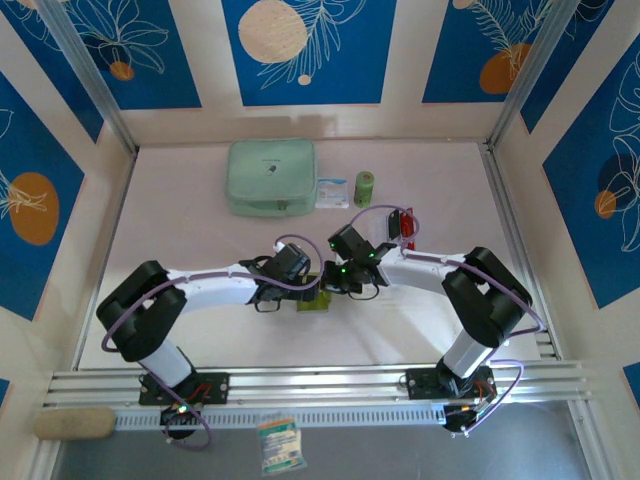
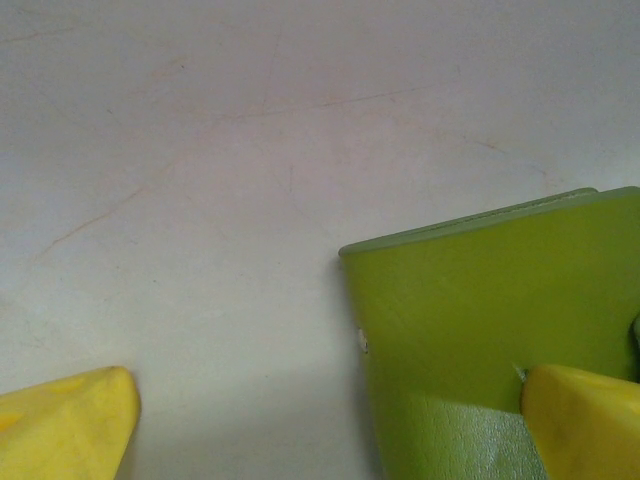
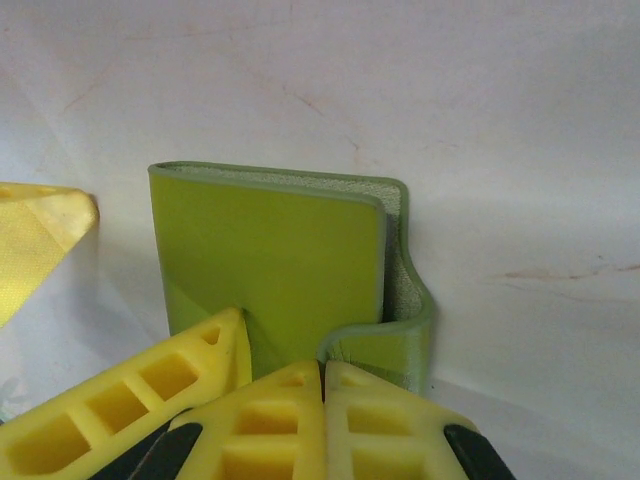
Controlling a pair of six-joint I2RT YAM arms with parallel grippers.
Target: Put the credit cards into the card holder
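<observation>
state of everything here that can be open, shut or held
left gripper: open, one finger resting on card holder
right gripper: shut, pinching the holder's flap
card holder: folded, flap edge lifted
credit cards: red ones apart near right arm, not in holder
zip pouch: flat, looks closed

The olive-green card holder lies flat near the table's middle, folded, its tab curling around one edge. Red cards sit farther right, well apart.
</observation>
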